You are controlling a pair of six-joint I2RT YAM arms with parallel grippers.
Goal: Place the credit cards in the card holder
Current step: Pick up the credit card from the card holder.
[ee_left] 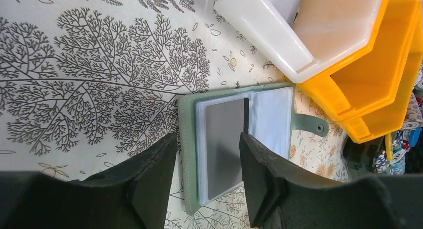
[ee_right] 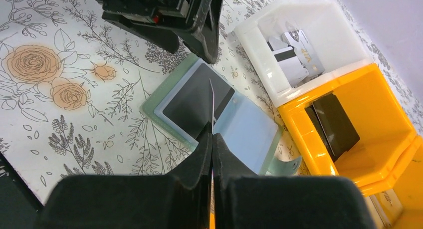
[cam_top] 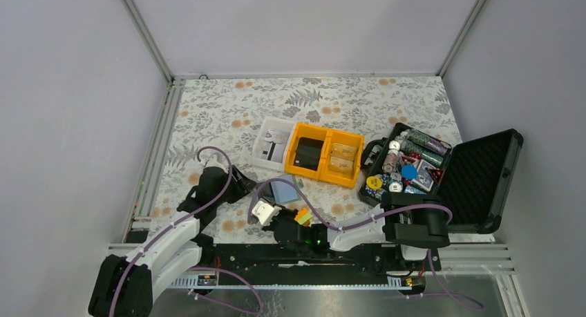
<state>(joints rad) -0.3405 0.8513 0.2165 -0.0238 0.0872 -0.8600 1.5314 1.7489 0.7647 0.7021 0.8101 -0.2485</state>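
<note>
Credit card [ee_right: 212,104], thin and seen on its edge, is pinched between the right jaws, which are shut tight on its near end. It stands upright just above the card holder [ee_right: 249,134], over the border between the dark page and the light-blue page. The left jaws are half open and grip nothing. They stand by the outer page of the card holder, low over the desk; I cannot tell if they touch the page.

The card holder lies open and flat on the desk [ee_right: 50,114], and one clear pocket seems to hold a dark card [ee_left: 224,144] already. Just beyond the card holder are a white bin [ee_right: 255,57] with pale cards [ee_right: 294,54] and a yellow bin [ee_right: 295,124] with a black card [ee_right: 336,124].

To do this step well, I think the held card should be tilted from upright to nearly flat, so that its free edge meets the mouth of an empty pocket and not the plastic face. The push should be slow and along the pocket. The left jaws should press the page down, otherwise the light holder can slide on the desk. The right jaws should let go only when most of the card is inside.
</note>
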